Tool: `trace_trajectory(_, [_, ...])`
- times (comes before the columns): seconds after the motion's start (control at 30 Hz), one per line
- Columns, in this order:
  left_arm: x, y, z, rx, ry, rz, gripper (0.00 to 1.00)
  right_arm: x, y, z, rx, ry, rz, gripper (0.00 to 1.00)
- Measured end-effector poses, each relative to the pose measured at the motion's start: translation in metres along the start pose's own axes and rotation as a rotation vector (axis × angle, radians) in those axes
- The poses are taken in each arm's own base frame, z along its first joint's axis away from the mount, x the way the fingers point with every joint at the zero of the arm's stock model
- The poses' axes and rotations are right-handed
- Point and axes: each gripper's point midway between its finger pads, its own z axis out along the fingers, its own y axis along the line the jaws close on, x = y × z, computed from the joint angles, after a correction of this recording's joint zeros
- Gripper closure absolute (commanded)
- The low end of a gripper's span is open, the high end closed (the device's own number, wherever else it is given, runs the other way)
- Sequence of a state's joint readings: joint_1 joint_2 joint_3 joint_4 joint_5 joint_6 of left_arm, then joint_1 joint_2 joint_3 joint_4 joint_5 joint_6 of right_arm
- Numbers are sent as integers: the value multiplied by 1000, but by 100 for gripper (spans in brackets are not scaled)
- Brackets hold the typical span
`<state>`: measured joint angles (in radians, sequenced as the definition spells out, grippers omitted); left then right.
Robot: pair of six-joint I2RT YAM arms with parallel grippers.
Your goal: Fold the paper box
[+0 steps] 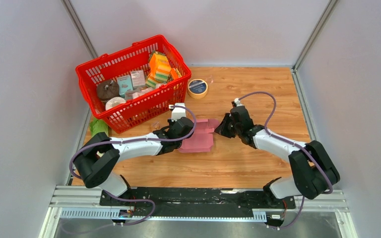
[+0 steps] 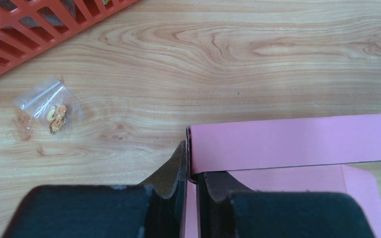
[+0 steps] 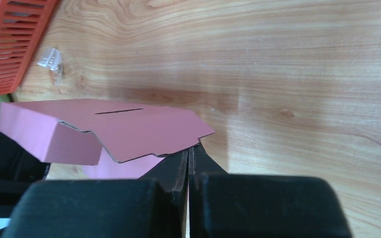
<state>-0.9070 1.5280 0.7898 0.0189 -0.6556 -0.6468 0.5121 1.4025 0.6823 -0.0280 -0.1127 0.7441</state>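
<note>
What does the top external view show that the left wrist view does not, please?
Only the top external view shows the tape, the right hand and the goods in the basket. Only the left wrist view shows, up close, the left hand shut on the folded edge of the box. Both show the box, the basket's wall and the table.

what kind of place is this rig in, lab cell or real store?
Most likely a lab test cell, not a store: plain grey wall panels box in a wood-top table, the arms sit on a base rail, and the red basket of goods looks like props.
</note>
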Motion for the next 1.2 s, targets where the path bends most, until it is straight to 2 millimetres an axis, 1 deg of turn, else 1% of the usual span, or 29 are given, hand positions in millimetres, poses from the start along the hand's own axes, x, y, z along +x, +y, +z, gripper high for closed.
trace_trajectory(0.2, [0, 0, 0, 0, 0, 0, 100, 3, -7, 5, 56, 1, -10, 100])
trace_trajectory(0.43, [0, 0, 0, 0, 0, -1, 100, 6, -8, 7, 83, -3, -26, 100])
trace_trajectory(0.57, [-1, 0, -1, 2, -2, -3, 100, 5, -12, 5, 117, -22, -28, 100])
trace_trajectory(0.8, [-3, -1, -2, 5, -6, -8, 100, 1, -13, -2, 125, -48, -19, 100])
trace_trajectory(0.9, [-3, -1, -2, 6, -6, -9, 100, 1, -10, -1, 111, -45, -19, 100])
trace_trajectory(1.2, [-3, 1, -2, 5, -5, -12, 100, 6, 12, 2, 40, -48, -43, 100])
